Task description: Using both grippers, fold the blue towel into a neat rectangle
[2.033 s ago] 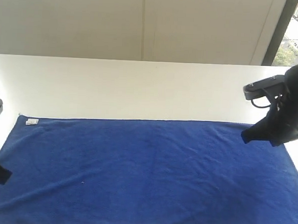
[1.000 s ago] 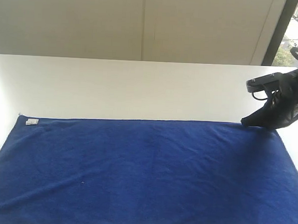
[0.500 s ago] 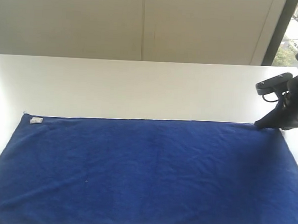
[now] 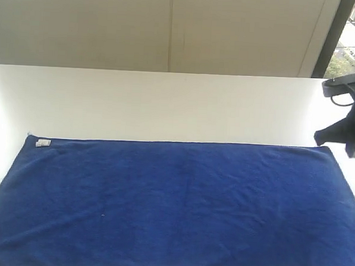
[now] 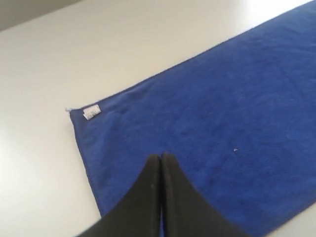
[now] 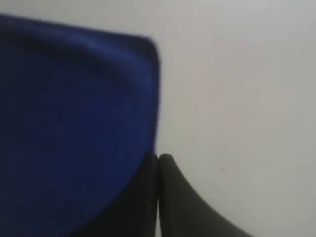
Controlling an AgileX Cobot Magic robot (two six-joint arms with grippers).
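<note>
The blue towel lies spread flat and long across the white table, its small white tag at the far left corner. My right gripper hovers just off the towel's far right corner, shut with nothing in it; in the right wrist view its tip sits beside the towel edge. My left gripper is out of the exterior view. In the left wrist view it is shut and empty above the towel, near the tag end.
A pale wall panel stands behind the table. A dark window frame rises at the back right. Bare white tabletop stretches beyond the towel's far edge and past its left end.
My right gripper has drawn back to the right and upward, off the towel's far right corner. The left gripper left the exterior view about two seconds ago. The towel lies unchanged.
</note>
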